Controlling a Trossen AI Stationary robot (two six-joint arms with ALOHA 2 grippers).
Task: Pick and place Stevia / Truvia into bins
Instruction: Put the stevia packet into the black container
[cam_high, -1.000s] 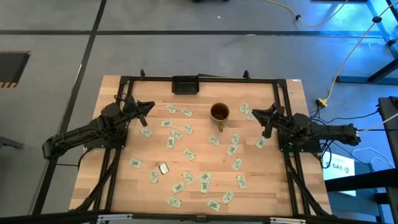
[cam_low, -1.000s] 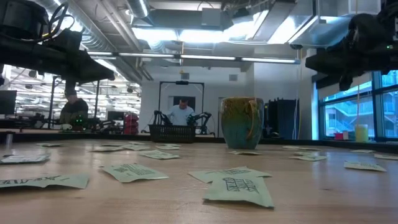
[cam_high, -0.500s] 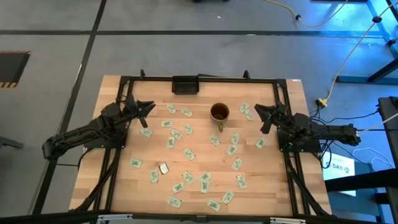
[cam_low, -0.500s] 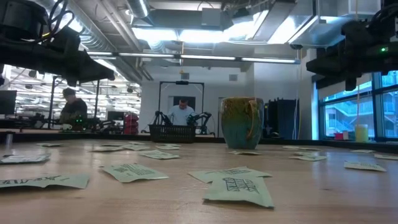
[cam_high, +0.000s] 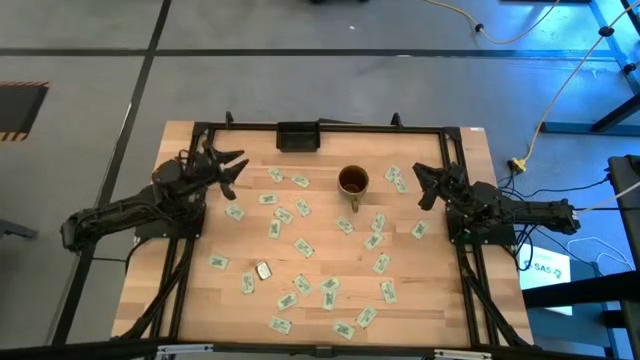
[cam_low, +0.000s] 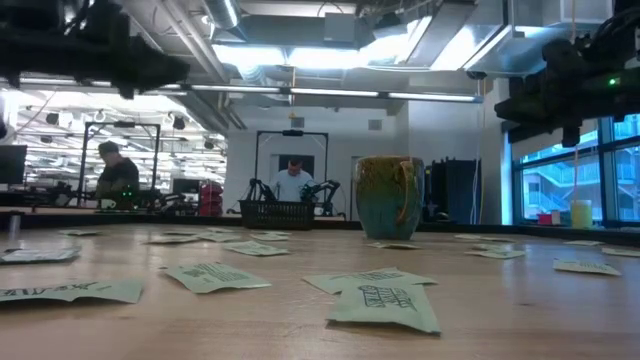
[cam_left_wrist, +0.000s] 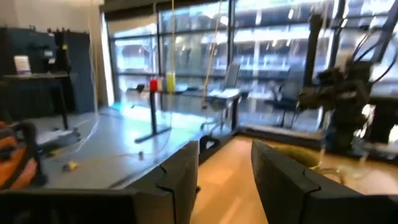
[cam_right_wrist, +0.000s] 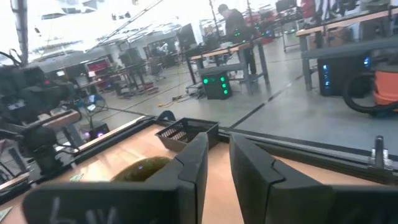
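Many white-and-green Stevia / Truvia sachets (cam_high: 303, 246) (cam_low: 385, 305) lie flat all over the wooden table. The brown-gold mug (cam_high: 352, 181) (cam_low: 389, 196) stands upright near the table's middle. The black tray (cam_high: 297, 136) (cam_right_wrist: 186, 132) sits at the far edge. My left gripper (cam_high: 236, 165) (cam_left_wrist: 225, 155) hovers open, high over the far left, with nothing between its fingers. My right gripper (cam_high: 420, 185) (cam_right_wrist: 219, 149) hovers to the right of the mug, pointing toward it. Its fingers stand a narrow gap apart and hold nothing.
A small pale packet (cam_high: 263, 270) unlike the others lies among the sachets at the near left. A black metal frame (cam_high: 460, 150) runs around the table top. Beyond the far edge two people (cam_low: 120, 175) (cam_low: 293, 182) are at benches in the room.
My left gripper has opened partway, risen, and drawn back a little toward the table's far left. My right gripper has shifted slightly toward the far edge. The sachets, mug and tray have stayed where they were.
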